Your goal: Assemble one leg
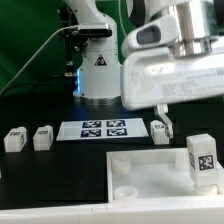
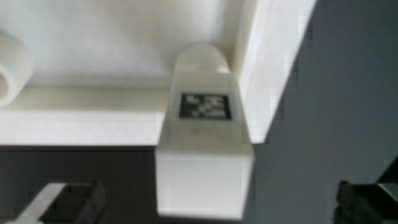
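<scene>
One leg (image 1: 202, 160), a small white block with a black-and-white tag, stands on the near corner of the white tabletop (image 1: 140, 178) on the exterior view's right. In the wrist view this leg (image 2: 205, 140) sits against the tabletop's edge (image 2: 107, 110). My gripper (image 2: 217, 205) is open. Its dark fingers (image 2: 63, 203) stand wide apart on either side of the leg and do not touch it. In the exterior view the arm's hand (image 1: 175, 70) looms blurred above that corner. Its fingertips are hard to make out there.
Two loose legs (image 1: 13, 139) (image 1: 42, 137) lie on the dark table on the exterior view's left. A third (image 1: 160, 130) is beside the marker board (image 1: 105, 129). The robot base (image 1: 98, 75) is behind the board.
</scene>
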You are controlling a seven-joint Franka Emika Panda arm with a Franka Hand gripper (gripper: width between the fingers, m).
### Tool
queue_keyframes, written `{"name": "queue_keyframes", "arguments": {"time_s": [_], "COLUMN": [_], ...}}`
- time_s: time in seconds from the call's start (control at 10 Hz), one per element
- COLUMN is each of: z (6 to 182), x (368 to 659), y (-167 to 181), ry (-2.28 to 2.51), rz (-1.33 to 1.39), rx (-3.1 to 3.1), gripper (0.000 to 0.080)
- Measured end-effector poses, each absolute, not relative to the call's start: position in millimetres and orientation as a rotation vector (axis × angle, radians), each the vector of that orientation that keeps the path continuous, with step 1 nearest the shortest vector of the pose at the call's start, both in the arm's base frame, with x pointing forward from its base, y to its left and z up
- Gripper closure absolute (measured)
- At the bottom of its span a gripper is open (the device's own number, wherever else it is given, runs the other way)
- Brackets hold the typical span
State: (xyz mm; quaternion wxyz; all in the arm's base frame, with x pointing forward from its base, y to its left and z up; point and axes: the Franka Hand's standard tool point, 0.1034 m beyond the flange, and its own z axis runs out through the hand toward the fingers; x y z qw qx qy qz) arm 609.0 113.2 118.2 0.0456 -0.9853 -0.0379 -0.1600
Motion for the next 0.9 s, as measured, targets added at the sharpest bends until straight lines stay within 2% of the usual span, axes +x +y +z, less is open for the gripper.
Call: {"name": "queue_keyframes", "arguments": {"time_s": [0.2,0.5,0.6,0.9], "z": [123.8,111.6,105.8,87.4], "x": [615,620,629,623], "y": [109,115,119,124], "ry": [-0.109,-0.119,-0.12,-0.127], "rz": [-0.159,0.219,0.181,0.143], "rx": [-3.04,-3.031,-3.031,-3.036], "gripper": [0.0151,0.0151,0.0151,0.0151]}}
